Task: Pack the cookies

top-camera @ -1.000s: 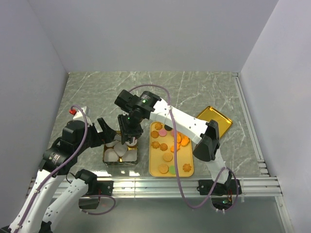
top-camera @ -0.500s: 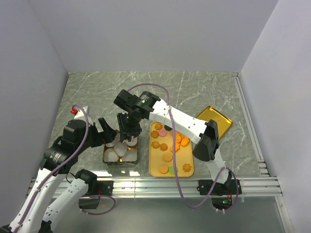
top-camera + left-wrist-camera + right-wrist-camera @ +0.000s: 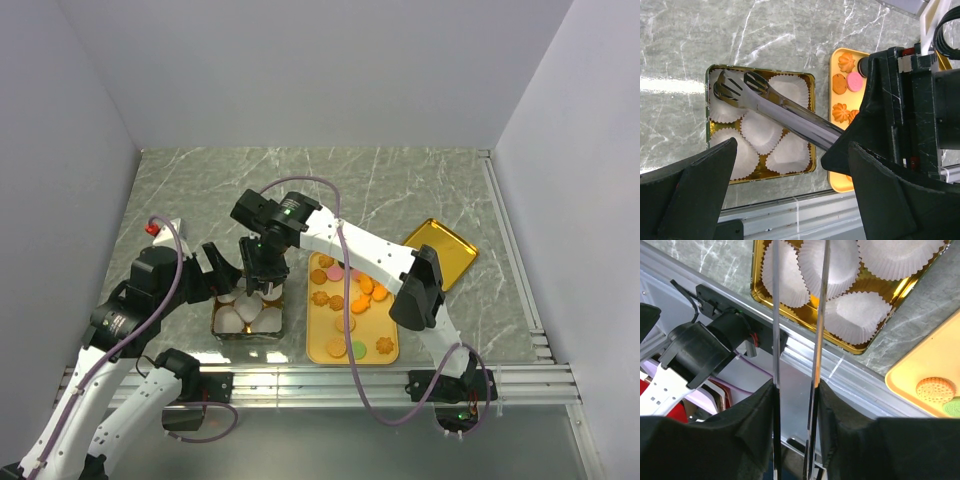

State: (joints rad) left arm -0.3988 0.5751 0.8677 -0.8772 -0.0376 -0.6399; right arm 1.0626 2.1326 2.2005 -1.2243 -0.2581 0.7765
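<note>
right tool clenching tongs over tin, five cups showing | left tool hanging released | roughly a dozen cookies lying just beside on tray

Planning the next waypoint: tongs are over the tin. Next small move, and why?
Probably swing the tongs in the right gripper across to the cookies on the tray. The tong tips hang apart and empty over the tin, and the paper cups that show look empty, so there's nothing to drop.

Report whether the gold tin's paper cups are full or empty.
Empty: visible white fluted paper cups in the gold square tin show bare paper inside.
</note>
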